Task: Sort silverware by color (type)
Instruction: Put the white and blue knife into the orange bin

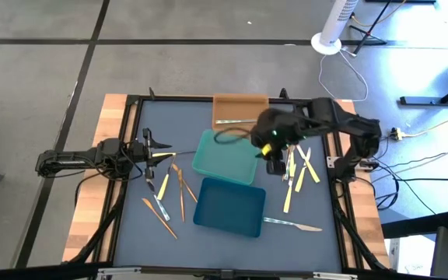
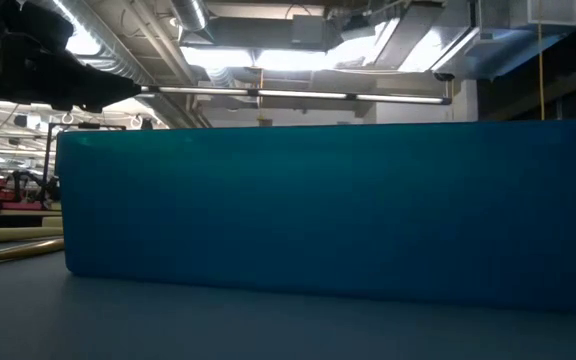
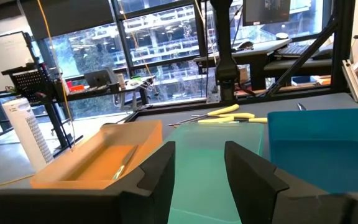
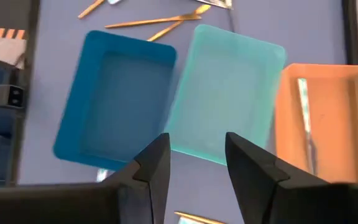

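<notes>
My left gripper [image 1: 152, 149] is open and empty at the table's left, facing the trays; its open fingers also show in the left wrist view [image 3: 199, 152]. A pale yellow utensil [image 1: 164, 154] lies just in front of it. My right gripper [image 1: 274, 161] is open and empty above the table, between the teal tray [image 1: 224, 155] and a cluster of pale yellow and silver utensils [image 1: 295, 173]; it looks down on the trays [image 4: 197, 146]. Orange-tan utensils [image 1: 181, 190] lie at the left. A silver utensil [image 4: 304, 99] lies in the orange tray [image 1: 239, 105].
The dark blue tray [image 1: 230, 206] stands near the table's front and fills the low view [image 2: 328, 210]. A silver utensil [image 1: 290, 224] lies to its right. More orange-tan and yellow utensils [image 1: 159, 211] lie at the front left. A black frame [image 1: 131, 155] edges the table.
</notes>
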